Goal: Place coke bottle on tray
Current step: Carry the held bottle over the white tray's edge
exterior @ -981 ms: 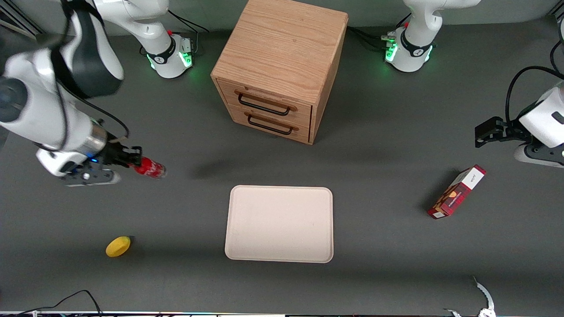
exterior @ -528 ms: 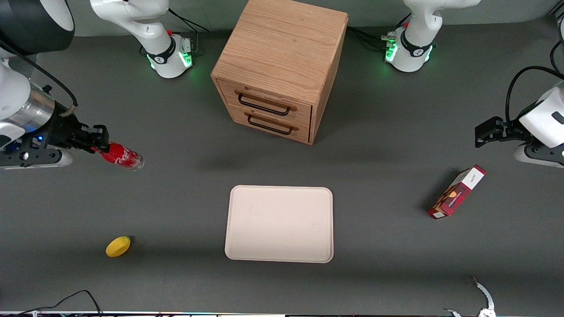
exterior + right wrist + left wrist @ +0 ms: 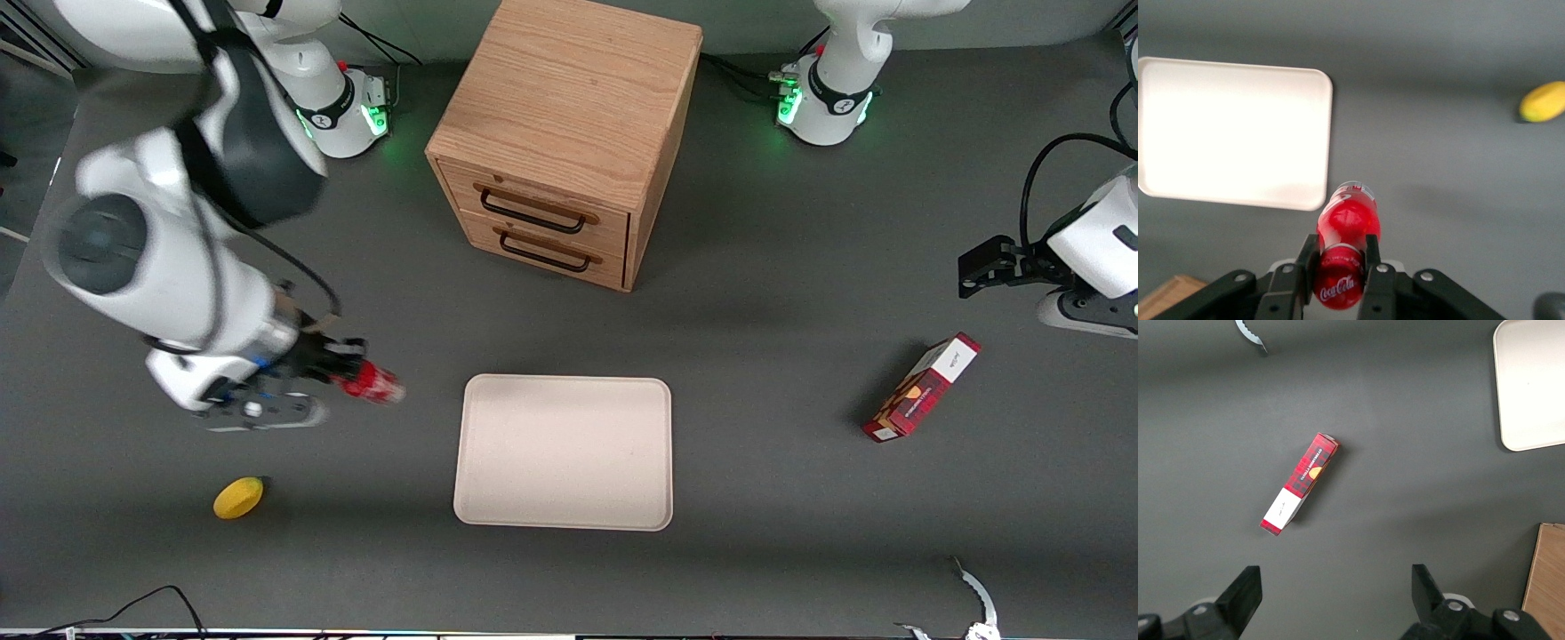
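Observation:
My right gripper [image 3: 342,377] [image 3: 1339,259] is shut on the coke bottle [image 3: 372,386] [image 3: 1346,230], a small red bottle with a red cap and white script. The fingers [image 3: 1309,260] clamp it at the cap end, and its clear base points away from the wrist. The bottle hangs above the table, beside the tray [image 3: 564,452] [image 3: 1231,130] and short of its rim on the working arm's side. That tray is a large pale beige rectangle with rounded corners, and nothing lies on it.
A wooden drawer cabinet [image 3: 560,133] stands farther from the front camera than the tray. A yellow lemon [image 3: 238,497] [image 3: 1542,101] lies nearer the camera, below the gripper. A red-and-white carton [image 3: 921,388] [image 3: 1299,483] lies toward the parked arm's end.
The right arm has swung the bottle from near the working arm's table edge toward the tray and nearer the front camera. The grip on the bottle is unchanged.

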